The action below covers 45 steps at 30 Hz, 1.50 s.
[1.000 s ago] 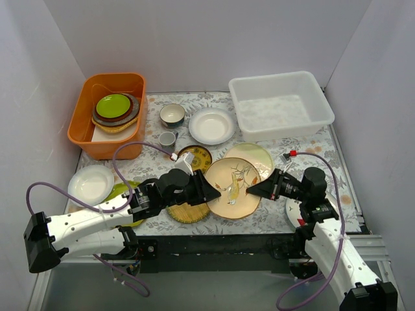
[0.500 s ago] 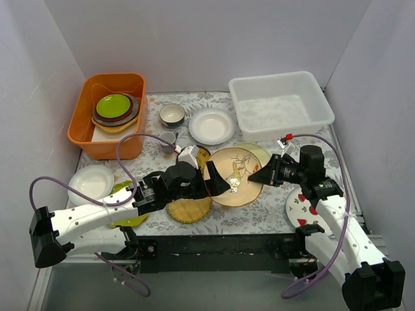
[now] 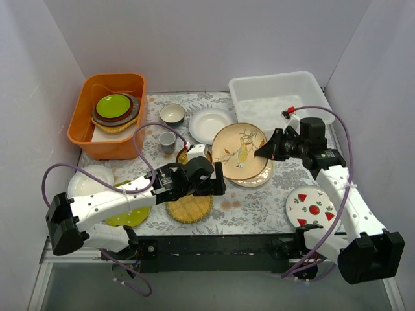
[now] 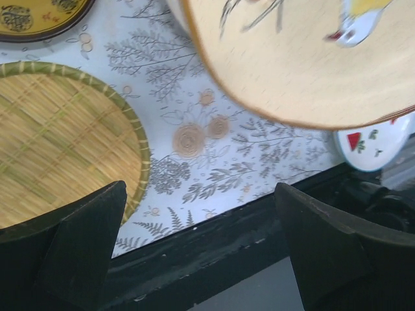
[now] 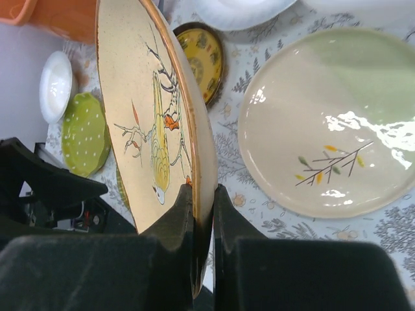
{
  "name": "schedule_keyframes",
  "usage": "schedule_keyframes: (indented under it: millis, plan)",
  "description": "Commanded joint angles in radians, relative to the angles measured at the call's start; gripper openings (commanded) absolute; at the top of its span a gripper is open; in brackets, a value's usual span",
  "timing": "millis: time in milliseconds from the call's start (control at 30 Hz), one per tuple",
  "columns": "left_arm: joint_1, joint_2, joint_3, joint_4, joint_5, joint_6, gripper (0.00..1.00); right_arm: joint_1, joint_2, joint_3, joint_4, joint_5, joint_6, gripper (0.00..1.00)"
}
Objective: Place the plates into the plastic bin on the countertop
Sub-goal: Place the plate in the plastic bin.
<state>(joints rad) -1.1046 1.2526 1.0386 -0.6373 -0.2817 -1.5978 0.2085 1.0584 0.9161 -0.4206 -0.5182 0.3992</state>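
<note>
My right gripper (image 3: pixel 264 152) (image 5: pixel 203 201) is shut on the rim of a cream plate painted with a yellow bird (image 3: pixel 238 151) (image 5: pixel 146 110). It holds the plate tilted above the countertop, in front of the white plastic bin (image 3: pixel 324 103). A cream leaf-sprig plate (image 3: pixel 264 176) (image 5: pixel 331 123) lies under it. My left gripper (image 3: pixel 217 181) (image 4: pixel 200 191) is open and holds nothing, just left of the lifted plate, beside the woven-straw plate (image 3: pixel 189 208) (image 4: pixel 58 149). On the cloth lie a white plate (image 3: pixel 211 125), a strawberry plate (image 3: pixel 310 206) and a lime dotted plate (image 3: pixel 126 214).
An orange tub (image 3: pixel 91 139) with stacked plates stands at the back left. A teal-lined bowl (image 3: pixel 172 115) and a grey cup (image 3: pixel 168 140) sit beside it. Another white plate (image 3: pixel 91 181) lies at the left edge. A small brown-and-yellow plate (image 5: pixel 202 58) is behind my left wrist.
My left gripper opened and let go of the bird plate. My right gripper lifted the plate and carried it back and to the right, toward the bin.
</note>
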Motion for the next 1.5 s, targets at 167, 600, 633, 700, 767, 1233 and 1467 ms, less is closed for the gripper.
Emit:
schedule_keyframes:
  millis: [167, 600, 633, 700, 767, 1233, 1467]
  plan:
    - [-0.001, 0.065, -0.009, -0.052, -0.036, 0.018, 0.98, -0.086, 0.159, 0.237, 0.075, 0.0, -0.033, 0.01]
    - [-0.001, 0.175, -0.055, 0.053, 0.065, 0.035, 0.98, -0.253, 0.363, 0.447, 0.128, -0.002, 0.001, 0.01]
    - [-0.001, 0.182, -0.057, 0.056, 0.075, 0.041, 0.98, -0.256, 0.382, 0.467, 0.128, -0.005, 0.003, 0.01]
    - [-0.001, 0.191, -0.058, 0.07, 0.094, 0.053, 0.98, -0.261, 0.44, 0.544, 0.112, -0.002, 0.007, 0.01]
    - [-0.001, 0.186, -0.068, 0.093, 0.107, 0.058, 0.98, -0.264, 0.494, 0.59, 0.112, -0.006, 0.021, 0.01]
    - [-0.001, 0.145, -0.155, 0.169, 0.165, 0.056, 0.98, -0.291, 0.67, 0.713, 0.212, 0.073, 0.107, 0.01]
    - [-0.001, 0.128, -0.192, 0.198, 0.185, 0.045, 0.98, -0.297, 0.758, 0.73, 0.266, 0.069, 0.19, 0.01]
